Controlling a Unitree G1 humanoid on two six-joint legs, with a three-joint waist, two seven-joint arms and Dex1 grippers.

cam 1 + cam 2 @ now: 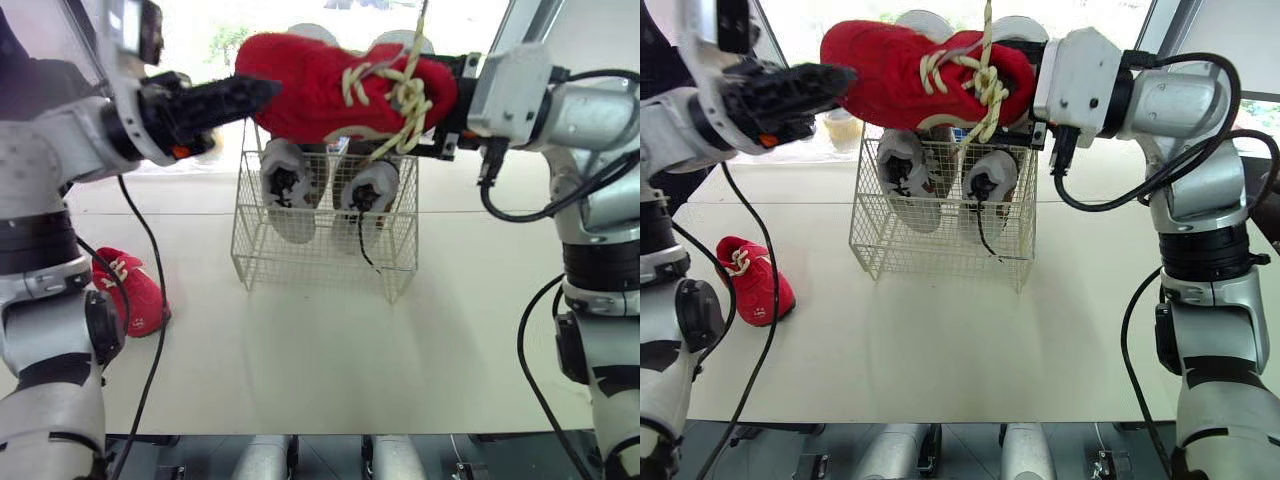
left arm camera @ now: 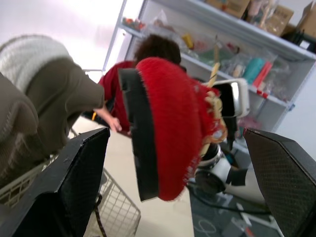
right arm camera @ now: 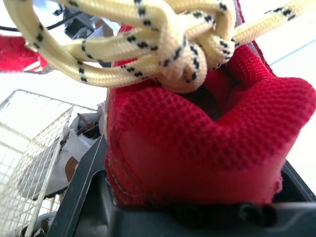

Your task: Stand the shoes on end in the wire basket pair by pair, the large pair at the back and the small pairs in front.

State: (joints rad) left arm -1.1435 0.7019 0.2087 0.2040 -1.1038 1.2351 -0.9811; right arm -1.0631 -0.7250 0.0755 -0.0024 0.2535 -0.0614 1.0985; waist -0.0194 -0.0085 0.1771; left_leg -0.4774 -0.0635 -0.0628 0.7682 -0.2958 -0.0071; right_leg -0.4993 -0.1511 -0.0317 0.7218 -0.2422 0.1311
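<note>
the red shoe (image 1: 330, 85) is matt knitted mesh cloth — its cream laces (image 3: 163, 44) are thick woven cord flecked black. the wire basket (image 1: 325, 250) is thin white-coated metal; the pale table (image 1: 330, 360) looks smooth and matt.

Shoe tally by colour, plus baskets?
Red shoes: 2 (held red shoe, loose red shoe)
White shoes: 2 (left white shoe, right white shoe)
Grey shoes: 2 (left large grey shoe, right large grey shoe)
Wire basket: 1
Total: 7
</note>
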